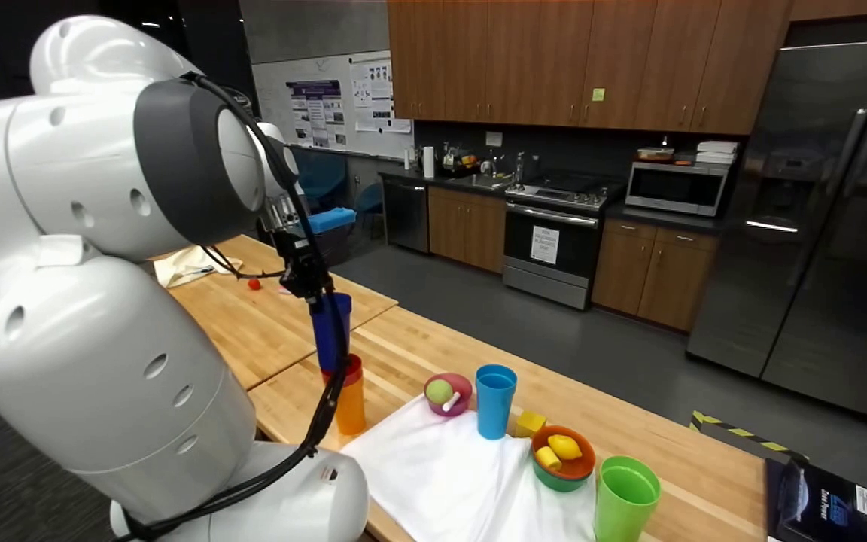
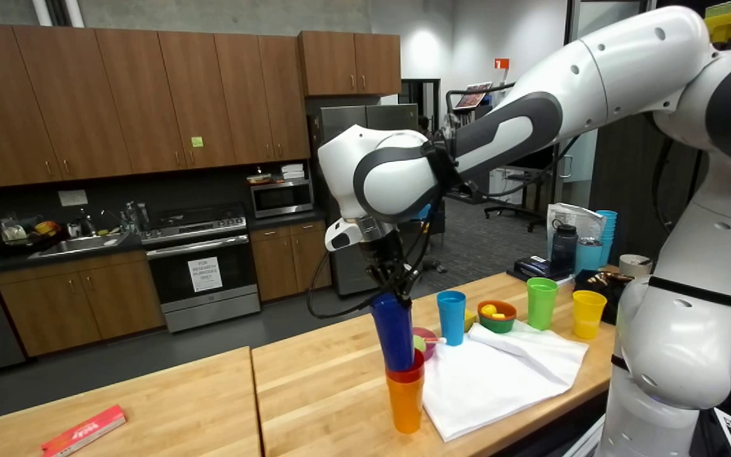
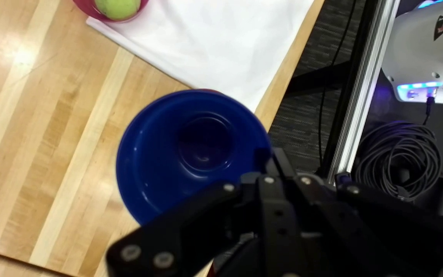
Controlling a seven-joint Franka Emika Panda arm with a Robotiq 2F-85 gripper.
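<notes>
The gripper (image 3: 270,161) has a dark blue tumbler (image 2: 395,336) pinched by its rim, the jaws drawn close together on the thin wall. The dark blue tumbler leans slightly in an exterior view, its base at the mouth of a red tumbler (image 2: 408,376), which sits nested in an orange tumbler (image 2: 406,406) standing on the wooden table (image 2: 315,393). From here I can't tell how far the base reaches inside. Looking down in the wrist view, I see into the dark blue tumbler, with a sliver of red past its rim.

Just beside the orange tumbler lies a white cloth (image 1: 448,467). At its edge sits a magenta bowl (image 1: 464,385) holding a yellow-green ball (image 1: 439,391) and a pale stick-like piece (image 1: 451,401); next to it a light blue tumbler (image 1: 495,406) stands upright. Then come a yellow block (image 1: 530,424) and a two-tone bowl (image 1: 558,482), orange inside and green below, with a lemon (image 1: 565,447) and a short yellow piece (image 1: 548,458) in it. A lime green tumbler (image 2: 541,304) stands near that bowl, a yellow tumbler (image 2: 587,315) beyond. Well apart, a red box (image 2: 84,433) lies on a neighbouring table (image 2: 181,400).
</notes>
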